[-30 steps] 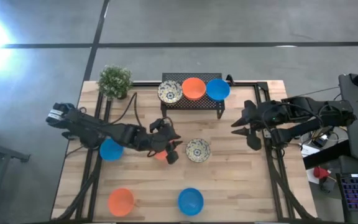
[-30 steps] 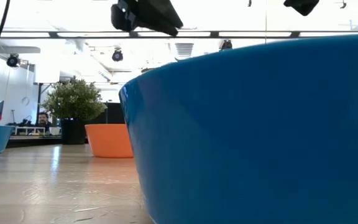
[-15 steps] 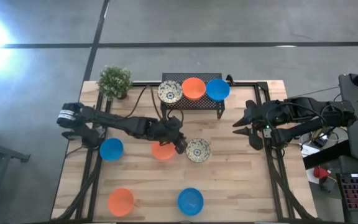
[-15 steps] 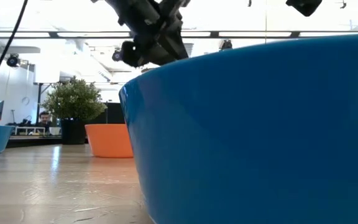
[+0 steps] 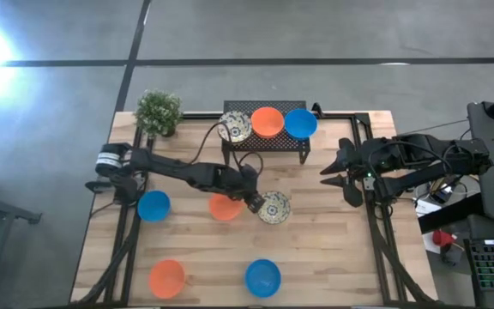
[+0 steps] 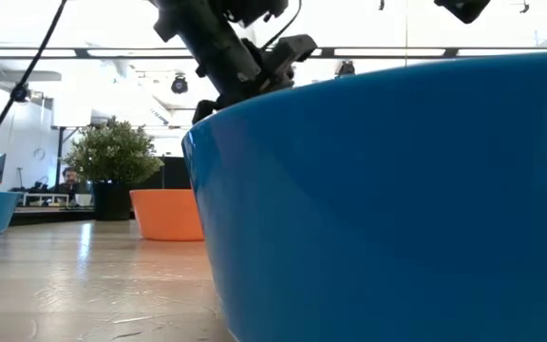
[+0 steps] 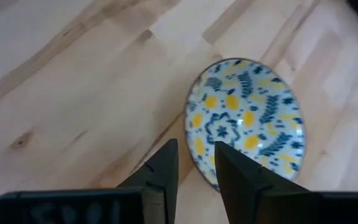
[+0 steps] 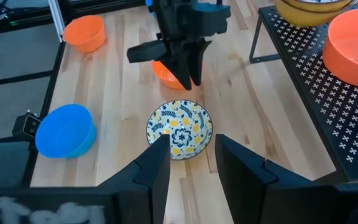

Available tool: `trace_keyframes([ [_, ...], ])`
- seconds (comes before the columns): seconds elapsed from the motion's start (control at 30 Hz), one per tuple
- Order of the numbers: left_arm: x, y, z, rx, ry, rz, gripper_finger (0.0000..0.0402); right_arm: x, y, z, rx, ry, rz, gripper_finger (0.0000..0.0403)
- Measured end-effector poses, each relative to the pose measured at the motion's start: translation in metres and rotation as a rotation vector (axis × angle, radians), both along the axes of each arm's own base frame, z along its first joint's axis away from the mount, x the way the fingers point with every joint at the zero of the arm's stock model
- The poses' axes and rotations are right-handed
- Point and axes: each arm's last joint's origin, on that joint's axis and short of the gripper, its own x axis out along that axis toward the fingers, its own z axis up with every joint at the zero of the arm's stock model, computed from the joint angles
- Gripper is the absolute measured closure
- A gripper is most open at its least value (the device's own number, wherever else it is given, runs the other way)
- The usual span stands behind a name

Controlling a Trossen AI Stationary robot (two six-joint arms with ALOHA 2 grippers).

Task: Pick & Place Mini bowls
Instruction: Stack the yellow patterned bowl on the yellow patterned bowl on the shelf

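A cream patterned mini bowl (image 5: 274,208) sits on its base at the table's middle, also seen in the left wrist view (image 7: 247,121) and the right wrist view (image 8: 179,129). My left gripper (image 5: 253,199) hangs open, slanting down, just above that bowl's left rim (image 7: 194,155). One finger is over the bowl's inside and one outside it. Loose on the table sit two orange bowls (image 5: 225,207), (image 5: 167,277) and two blue ones (image 5: 153,205), (image 5: 262,277). My right gripper (image 5: 337,172) waits open at the right, holding nothing.
A black mesh rack (image 5: 268,142) at the far middle carries a patterned bowl (image 5: 235,127), an orange one (image 5: 268,122) and a blue one (image 5: 300,123). A potted plant (image 5: 159,112) stands at the far left corner. In the low view the near blue bowl (image 6: 387,199) blocks most of the table.
My left gripper has gone toward the table's right edge and down, from above the middle orange bowl to the patterned bowl's left rim, rolling its wrist on the way. The orange bowl now shows uncovered. No bowl has moved.
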Motion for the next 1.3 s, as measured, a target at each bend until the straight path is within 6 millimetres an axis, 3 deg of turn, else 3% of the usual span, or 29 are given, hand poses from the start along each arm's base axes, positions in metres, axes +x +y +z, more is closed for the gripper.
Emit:
trace_keyframes([
  [0.6,0.020,0.009,-0.027,-0.015,0.060,0.015,0.0305,0.000,0.000,0.000,-0.003,-0.001,0.002,0.0289],
  [1.3,0.023,0.009,-0.025,-0.007,0.004,0.004,0.0305,0.000,0.000,0.000,-0.009,0.000,0.007,0.0298],
])
